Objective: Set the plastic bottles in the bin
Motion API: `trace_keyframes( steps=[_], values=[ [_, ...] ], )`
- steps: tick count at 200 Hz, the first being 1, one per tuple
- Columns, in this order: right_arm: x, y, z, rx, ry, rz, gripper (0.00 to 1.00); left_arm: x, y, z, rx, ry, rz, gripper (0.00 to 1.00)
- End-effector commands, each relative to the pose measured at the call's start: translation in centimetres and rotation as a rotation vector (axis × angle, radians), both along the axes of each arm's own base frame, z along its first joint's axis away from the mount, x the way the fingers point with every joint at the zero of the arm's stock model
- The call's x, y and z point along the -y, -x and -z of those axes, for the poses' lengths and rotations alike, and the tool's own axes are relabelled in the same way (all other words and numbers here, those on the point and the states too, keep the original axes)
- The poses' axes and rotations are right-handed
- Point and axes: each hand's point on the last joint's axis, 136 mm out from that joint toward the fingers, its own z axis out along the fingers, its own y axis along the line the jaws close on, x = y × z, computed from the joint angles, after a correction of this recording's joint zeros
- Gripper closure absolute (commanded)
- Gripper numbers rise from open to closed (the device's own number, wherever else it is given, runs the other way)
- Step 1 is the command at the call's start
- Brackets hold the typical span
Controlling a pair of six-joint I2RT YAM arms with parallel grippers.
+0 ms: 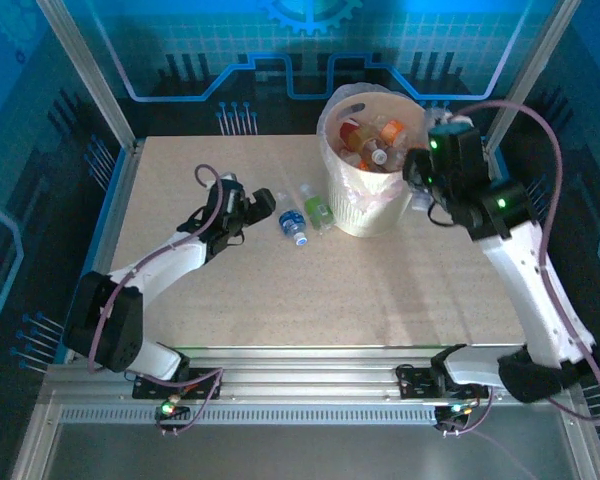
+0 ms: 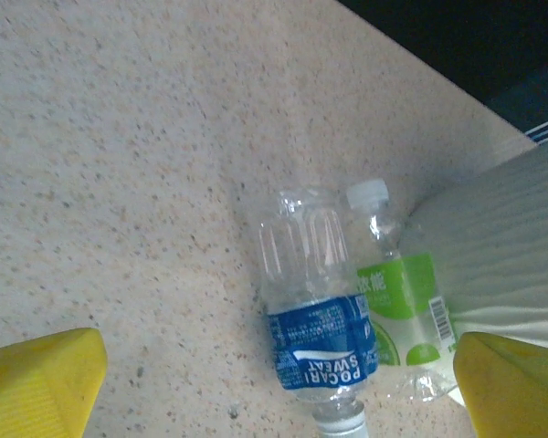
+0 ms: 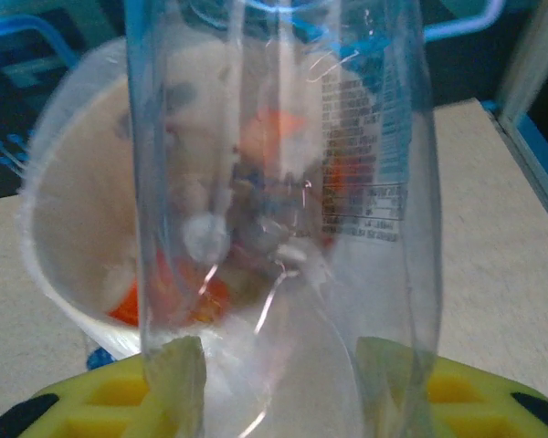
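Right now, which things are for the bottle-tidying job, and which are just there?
For the job:
- bin
- bottles inside it
- blue-label bottle and green-label bottle, lying on the table near the bin
- clear bottle in the right jaws

Just there:
- table
- metal rails at the near edge
- blue backdrop

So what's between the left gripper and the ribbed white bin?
Top view: a clear blue-labelled plastic bottle and a green-labelled plastic bottle, both lying flat.
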Motion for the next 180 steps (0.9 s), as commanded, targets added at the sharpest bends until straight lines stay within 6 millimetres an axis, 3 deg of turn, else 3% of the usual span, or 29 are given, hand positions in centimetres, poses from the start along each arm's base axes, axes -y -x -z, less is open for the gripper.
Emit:
trace_keyframes(
  steps=[1, 39, 76, 135, 180],
  values=[
    [-2.2, -2.3, 0.1, -0.057, 0.088, -0.161, 0.69, 1.4, -0.1, 0.4, -0.036, 0.017, 0.016, 0.01],
    [-4.0, -7.8, -0.1, -0.095, 0.121, -0.253, 0.67, 3.0, -0.3, 2.1, -0.081, 0.01, 0.049, 0.01],
    [-2.2, -12.4, 1.8, -0.161, 0.219, -0.233, 0.65, 3.8, -0.7, 3.2, -0.106, 0.001, 0.058, 0.01],
    [-0.5, -15.1, 4.2, -0.186, 0.358, -0.265, 0.53, 4.6, -1.5, 3.5, -0.112, 0.001, 0.061, 0.01],
    [-0.5, -16.7, 6.0, -0.207, 0.396, -0.297, 0.41, 4.9, -2.9, 4.0, -0.113, -0.011, 0.046, 0.01]
  ],
)
